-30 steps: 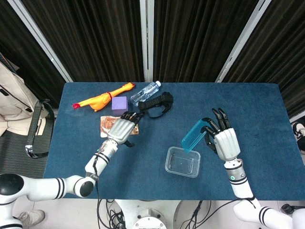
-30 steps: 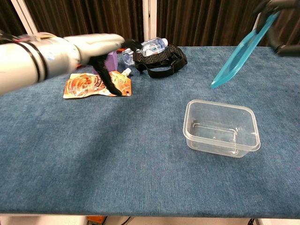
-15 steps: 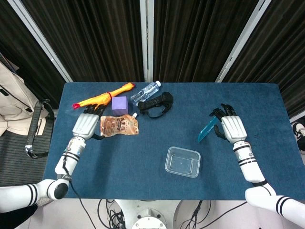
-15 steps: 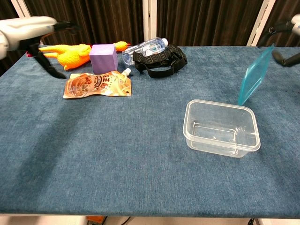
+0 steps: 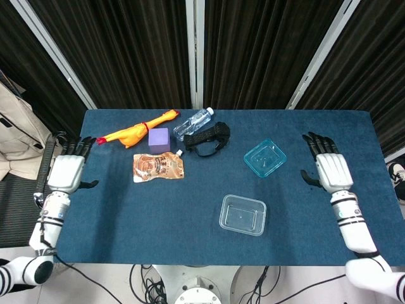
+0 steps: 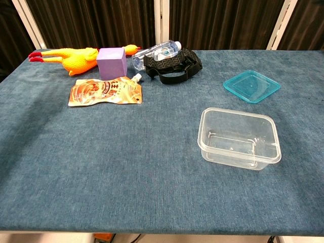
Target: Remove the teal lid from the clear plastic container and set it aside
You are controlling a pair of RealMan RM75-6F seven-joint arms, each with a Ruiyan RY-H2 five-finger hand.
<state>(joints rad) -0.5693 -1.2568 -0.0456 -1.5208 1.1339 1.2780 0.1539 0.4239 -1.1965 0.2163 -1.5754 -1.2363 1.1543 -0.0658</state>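
Note:
The teal lid (image 5: 265, 158) lies flat on the blue table, beyond and slightly right of the clear plastic container (image 5: 242, 215). From the chest the teal lid (image 6: 251, 86) shows behind the open, empty container (image 6: 239, 137). My right hand (image 5: 331, 168) hovers at the table's right edge with fingers spread, holding nothing, well right of the lid. Over the left table edge my left hand (image 5: 67, 171) is spread and empty too. Neither hand appears in the chest view.
A rubber chicken (image 5: 136, 132), purple cube (image 5: 158, 137), orange pouch (image 5: 158, 166), water bottle (image 5: 193, 123) and black strap (image 5: 207, 138) lie along the far left half. A chair (image 5: 47, 171) stands off the left edge.
My right hand let go of the lid, which now lies flat on the table, and drew back to the right. My left hand moved further left, off the pouch area.

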